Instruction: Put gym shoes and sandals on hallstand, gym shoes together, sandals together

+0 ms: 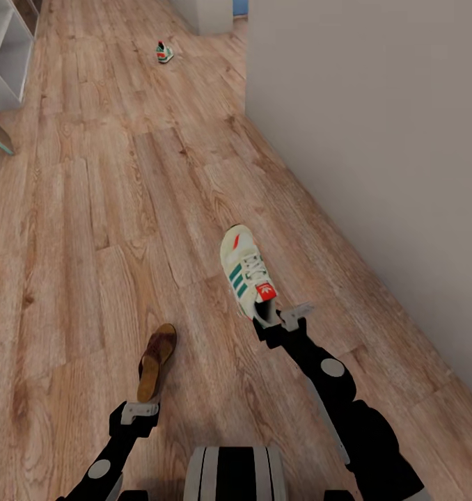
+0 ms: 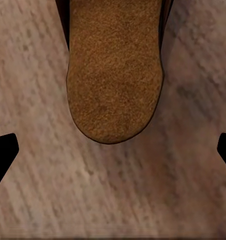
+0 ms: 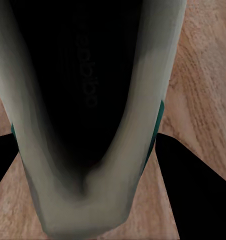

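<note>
The corridor floor (image 1: 124, 209) of warm brown planks fills most of the head view, with a plain grey wall (image 1: 375, 139) running down the right side of the frame; at the upper left edge stands part of a pale shelf unit (image 1: 6, 49), too cropped to say which piece of furniture it is.

Right of centre, a white gym shoe (image 1: 246, 270) with green side stripes and a red tongue label is held toe-away by the right gripper (image 1: 281, 318), whose fingers close on its heel; in the right wrist view the shoe's dark opening (image 3: 83, 100) sits between the two black fingertips (image 3: 193, 195).

At lower left of centre, a sandal (image 1: 156, 360) with a tan footbed points away from the left gripper (image 1: 140, 410), which is open at its near end; in the left wrist view the footbed's rounded end (image 2: 115, 75) lies above the wide-set fingertips (image 2: 3, 155), so they do not clamp it.

Far off at the top of the frame, a second gym shoe (image 1: 164, 52) rests on the floor, small and well apart from everything else.
</note>
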